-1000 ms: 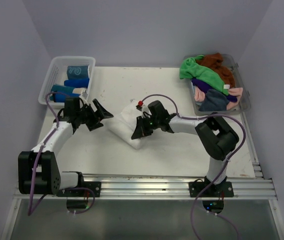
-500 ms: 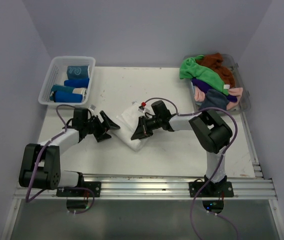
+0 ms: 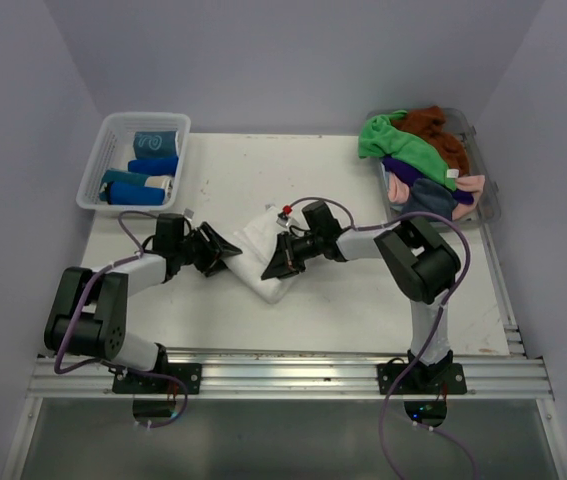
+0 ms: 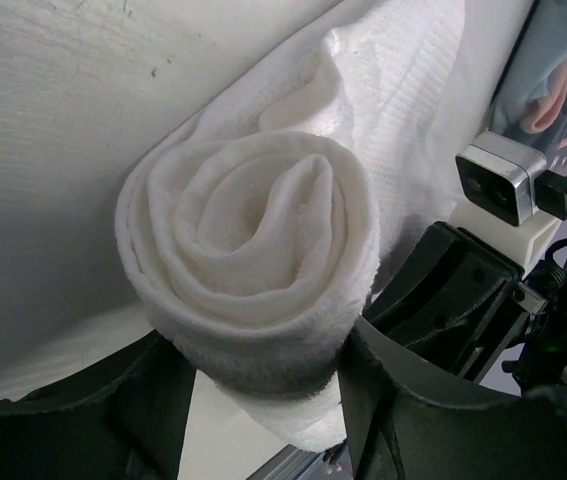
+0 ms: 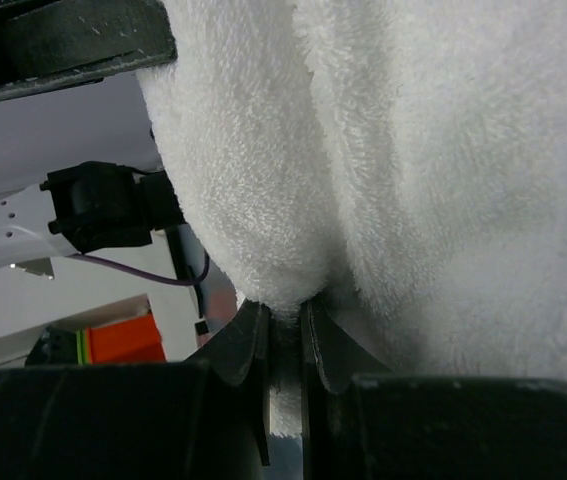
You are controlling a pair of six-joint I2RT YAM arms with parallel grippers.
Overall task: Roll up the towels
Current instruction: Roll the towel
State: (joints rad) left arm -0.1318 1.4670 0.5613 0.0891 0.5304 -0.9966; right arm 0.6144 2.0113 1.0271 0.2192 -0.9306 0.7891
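Two grippers share one towel [image 3: 255,243] midway between the counter's [image 3: 353,290] side edges: the left gripper [image 3: 225,248], fingers wide, steadies its rolled end, while the right gripper [image 3: 275,266] apparently pinches a fold for tension.

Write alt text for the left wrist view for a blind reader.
A white towel, rolled into a spiral and seen end-on, lies on the white table between the dark fingers of the left gripper. The black right gripper sits close at the right.
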